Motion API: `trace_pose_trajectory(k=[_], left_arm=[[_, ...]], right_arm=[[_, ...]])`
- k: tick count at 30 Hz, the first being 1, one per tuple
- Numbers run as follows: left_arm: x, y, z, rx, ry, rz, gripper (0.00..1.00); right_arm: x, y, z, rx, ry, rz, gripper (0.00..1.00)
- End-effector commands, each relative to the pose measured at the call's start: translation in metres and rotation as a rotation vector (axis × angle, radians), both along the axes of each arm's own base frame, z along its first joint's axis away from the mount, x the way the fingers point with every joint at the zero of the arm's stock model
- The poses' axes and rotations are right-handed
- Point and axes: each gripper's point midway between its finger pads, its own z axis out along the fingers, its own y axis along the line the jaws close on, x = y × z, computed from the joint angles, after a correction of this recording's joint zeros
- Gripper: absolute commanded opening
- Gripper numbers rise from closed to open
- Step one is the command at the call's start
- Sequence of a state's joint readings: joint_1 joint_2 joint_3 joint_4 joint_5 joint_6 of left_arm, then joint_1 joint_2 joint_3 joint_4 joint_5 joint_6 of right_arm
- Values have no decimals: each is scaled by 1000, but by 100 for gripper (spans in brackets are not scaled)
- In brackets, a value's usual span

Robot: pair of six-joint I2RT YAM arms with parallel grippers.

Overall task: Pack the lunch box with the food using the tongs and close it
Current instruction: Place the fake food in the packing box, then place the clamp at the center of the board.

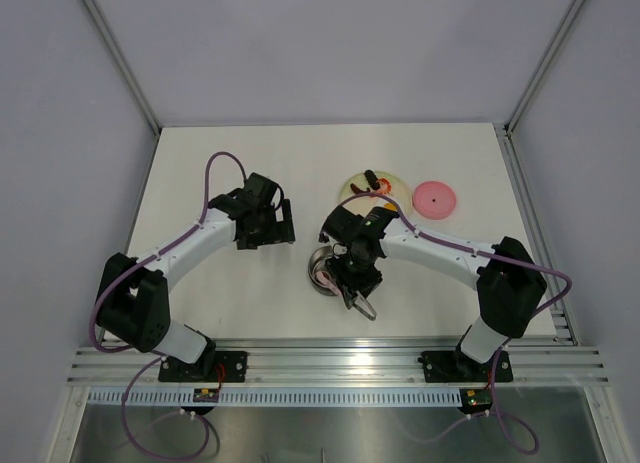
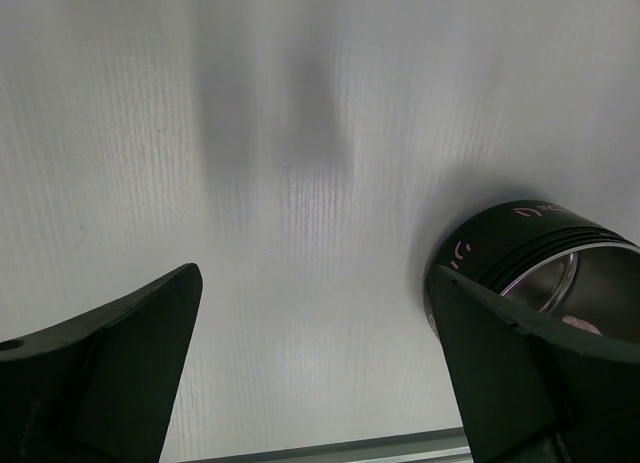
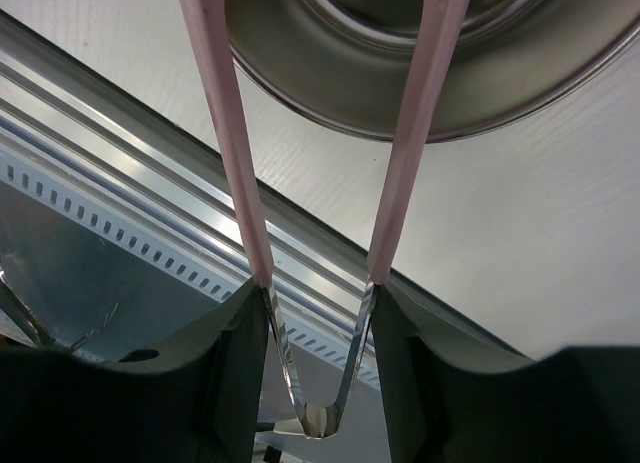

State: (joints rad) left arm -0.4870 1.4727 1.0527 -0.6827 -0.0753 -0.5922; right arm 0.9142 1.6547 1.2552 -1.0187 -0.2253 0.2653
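The lunch box, a shiny steel bowl [image 1: 320, 271] [image 3: 400, 93] [image 2: 545, 273], stands near the middle of the table, and its inside is mostly hidden by my right arm. My right gripper [image 1: 352, 279] [image 3: 318, 293] is shut on the pale pink tongs [image 3: 225, 133] near their joined steel end. Their two arms stand apart and reach over the bowl's rim. The pink lid [image 1: 436, 197] lies at the back right. A dark red curved food piece [image 1: 377, 191] lies on the cream plate [image 1: 352, 188]. My left gripper [image 1: 270, 223] [image 2: 315, 283] hangs open left of the bowl, holding nothing.
The metal rail [image 3: 150, 213] along the table's near edge runs just below the bowl. Grey walls enclose the table on three sides. The right arm's forearm [image 1: 440, 248] stretches across between the plate and the near edge.
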Motion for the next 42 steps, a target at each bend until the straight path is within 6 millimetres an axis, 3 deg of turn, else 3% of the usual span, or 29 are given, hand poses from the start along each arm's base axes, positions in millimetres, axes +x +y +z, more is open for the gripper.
trace_pose_trajectory(k=[1, 4, 9, 13, 17, 25, 32, 34, 42], left_arm=[[7, -1, 0, 5, -22, -2, 99], [6, 1, -2, 9, -19, -1, 99], [6, 1, -3, 12, -14, 4, 99], [5, 1, -5, 12, -9, 5, 99], [6, -1, -4, 2, -11, 9, 99], [6, 3, 2, 18, -37, -3, 99], [8, 0, 5, -1, -48, -7, 99], [9, 0, 8, -2, -52, -12, 99], [15, 18, 20, 98, -95, -3, 99]], right_arm=[[11, 7, 16, 25, -75, 19, 50], [17, 13, 29, 60, -110, 17, 48], [27, 22, 56, 126, -180, 12, 26], [34, 17, 75, 145, -257, 1, 16], [52, 3, 84, 116, -343, -57, 14], [63, -34, 62, 76, -329, -171, 15], [59, -58, 8, 8, -292, -224, 11], [62, -55, 0, 21, -296, -248, 11], [87, -53, -31, 41, -402, -375, 35]])
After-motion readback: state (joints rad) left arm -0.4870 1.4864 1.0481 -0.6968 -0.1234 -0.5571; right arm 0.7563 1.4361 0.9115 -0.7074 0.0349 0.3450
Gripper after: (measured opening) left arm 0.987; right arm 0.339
